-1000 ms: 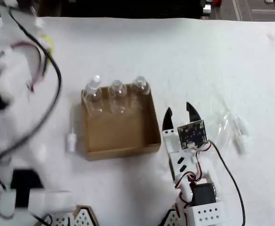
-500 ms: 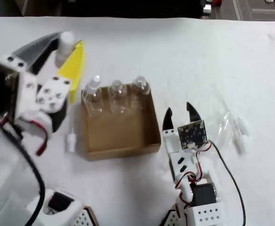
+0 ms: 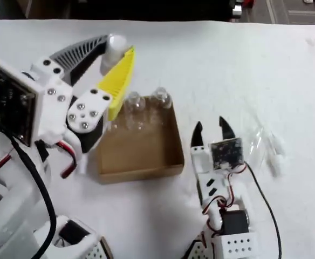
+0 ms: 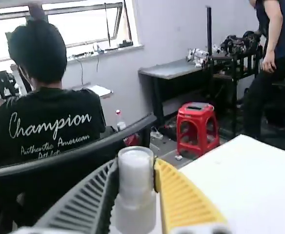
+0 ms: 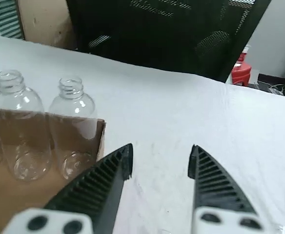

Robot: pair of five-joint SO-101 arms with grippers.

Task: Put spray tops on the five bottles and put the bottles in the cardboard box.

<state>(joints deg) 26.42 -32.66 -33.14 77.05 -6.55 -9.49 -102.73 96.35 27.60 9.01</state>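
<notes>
Left gripper (image 3: pixel 118 45): you've swung it right; it grips a spray top (image 3: pixel 114 49) above the box's (image 3: pixel 141 157) back-left corner.
Right gripper (image 3: pixel 212 128): parted, empty, just beside box.
Bottles (image 3: pixel 160 98): upright in box.

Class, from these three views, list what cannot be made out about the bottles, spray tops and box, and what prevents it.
- High view: the left gripper and its arm cover the cardboard box's left part, so bottles there cannot be counted.
- High view: the clear things beside the right gripper are too blurred to name.
- Right wrist view: past two uncapped bottles, the row is cut off by the edge.
</notes>
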